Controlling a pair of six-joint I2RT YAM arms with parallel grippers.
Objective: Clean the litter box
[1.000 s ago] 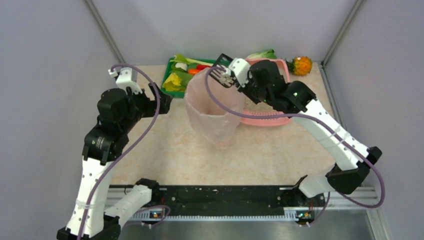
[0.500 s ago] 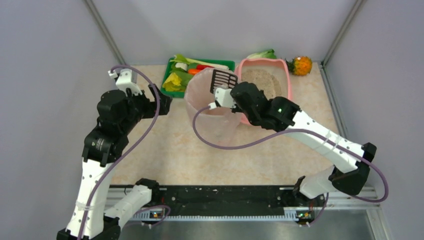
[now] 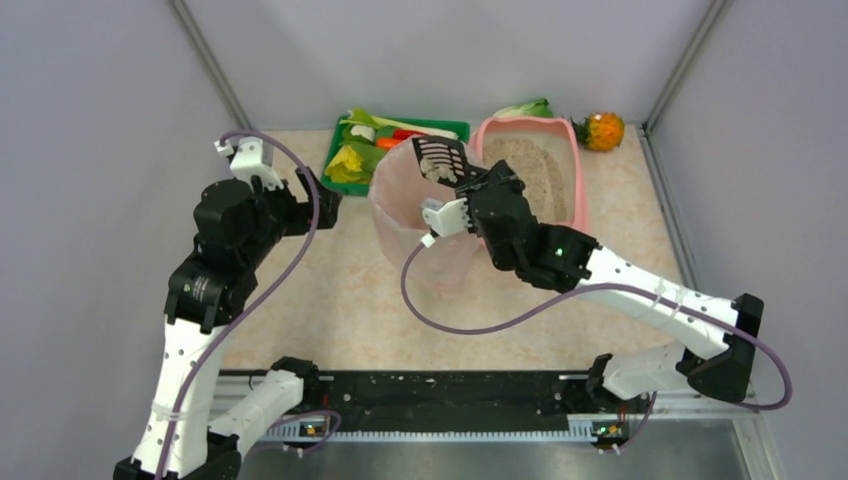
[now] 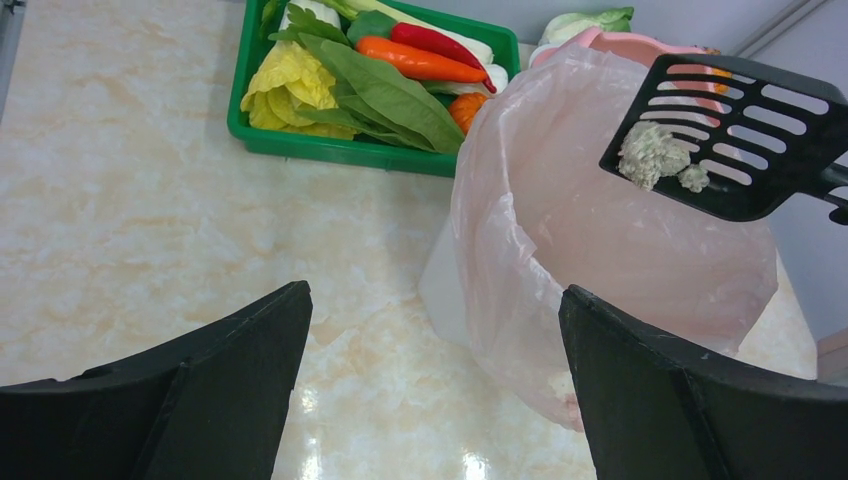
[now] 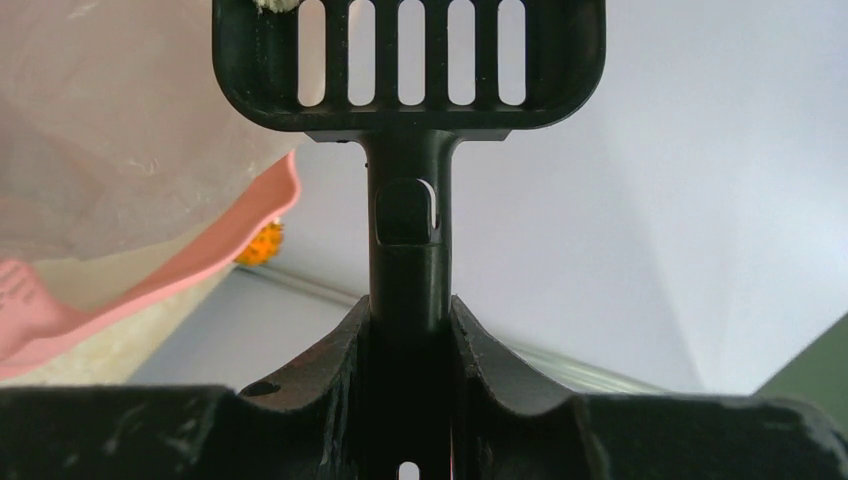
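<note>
Two clumps (image 4: 648,155) on our scoop (image 4: 740,150) above the bin (image 4: 560,230) | right gripper (image 5: 405,325) clamps it — left gripper (image 4: 432,300) wide | tilt early, we spill outside.

Green tray (image 4: 330,148) at table's 11 o'clock, holding yellow cabbage leaves (image 4: 285,85), broad green leaf (image 4: 385,95), carrot (image 4: 420,60), red chilli (image 4: 435,40). Translucent pink bag-lined bin (image 3: 400,220) upright near centre, at tray's 5 o'clock, just beside it. Leafy green (image 3: 527,108) at 1 o'clock by back wall. Orange spiky fruit (image 3: 600,131) at its 3 o'clock, in far corner. Beige marbled tabletop (image 3: 330,300).
</note>
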